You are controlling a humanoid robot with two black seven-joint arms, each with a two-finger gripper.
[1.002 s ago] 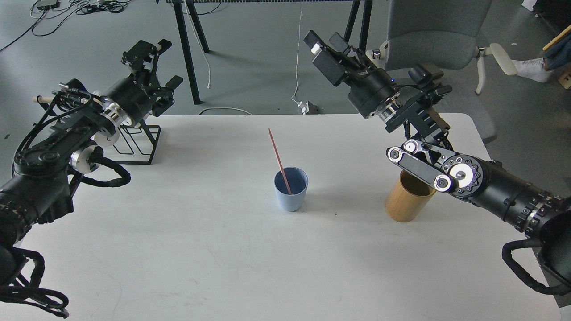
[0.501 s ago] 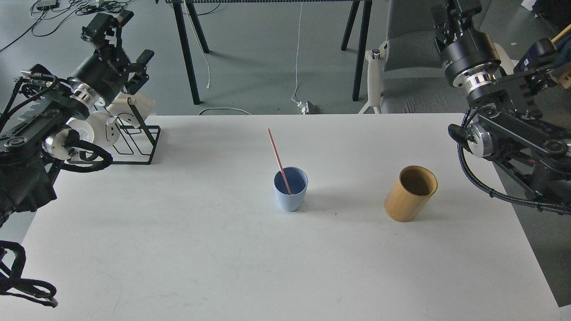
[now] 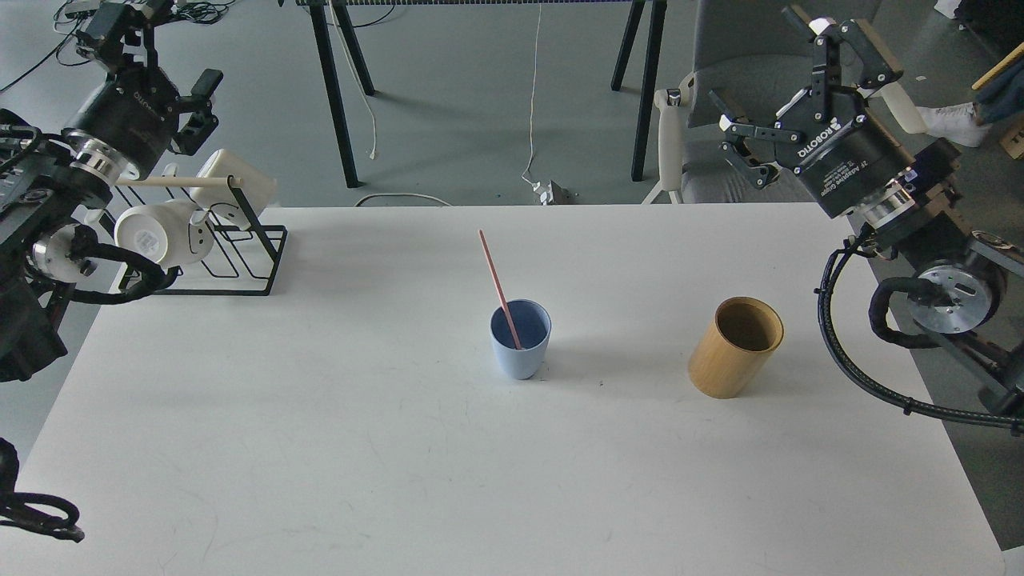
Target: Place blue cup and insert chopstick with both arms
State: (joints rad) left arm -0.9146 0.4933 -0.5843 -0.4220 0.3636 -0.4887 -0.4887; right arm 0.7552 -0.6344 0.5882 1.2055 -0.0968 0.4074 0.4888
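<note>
The blue cup [image 3: 520,350] stands upright near the middle of the white table [image 3: 400,448]. A single pink chopstick [image 3: 498,280] rests in it and leans up and to the left. My left gripper [image 3: 170,42] is open and empty, raised high past the table's far left corner. My right gripper [image 3: 758,62] is open and empty, raised beyond the table's far right edge. Both are far from the cup.
A tan wooden cylinder holder [image 3: 734,349] stands to the right of the cup. A black wire rack [image 3: 240,264] with white mugs [image 3: 154,232] sits at the far left corner, under my left arm. A grey chair [image 3: 752,72] and table legs stand behind the table.
Both arms have drawn back and up, away from the table's middle. The right arm no longer covers the wooden holder. The cup and the chopstick have not moved.
</note>
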